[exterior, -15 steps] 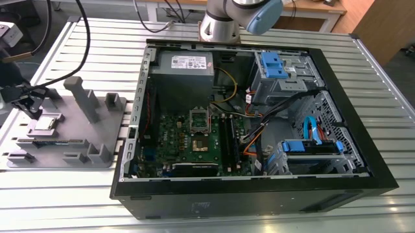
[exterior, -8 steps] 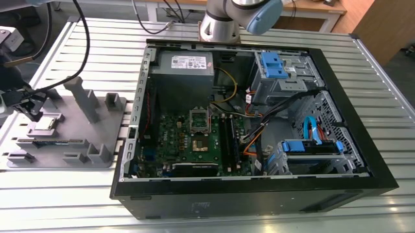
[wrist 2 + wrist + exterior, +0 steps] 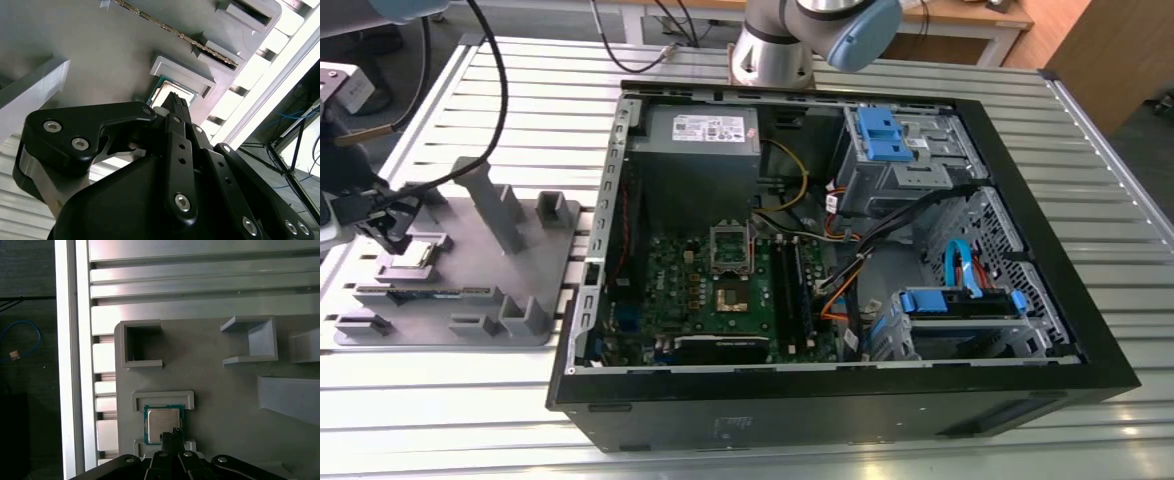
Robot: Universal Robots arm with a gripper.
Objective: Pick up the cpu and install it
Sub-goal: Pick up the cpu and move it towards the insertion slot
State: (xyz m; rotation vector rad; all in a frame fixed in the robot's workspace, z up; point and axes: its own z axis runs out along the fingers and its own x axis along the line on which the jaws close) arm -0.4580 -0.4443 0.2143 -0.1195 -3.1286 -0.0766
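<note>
- two fingers [image 3: 165,442] on that gripper [image 3: 170,434], how were they set?
- pressed together into one narrow tip, with nothing pinched between them. in both wrist views the tip hung right over one edge of the cpu [image 3: 163,421]. whether it touched the lid, i couldn't tell.
- and the cpu?
- flat, shiny side up, in its shallow pocket on the grey holder plate [image 3: 454,312]. that plate sat at the left of the exterior view, on the slatted table [image 3: 454,420].
- the computer?
- the open case [image 3: 854,400] took the middle and right of that frame, close beside the plate, with the motherboard [image 3: 680,290] at its lower middle.
</note>
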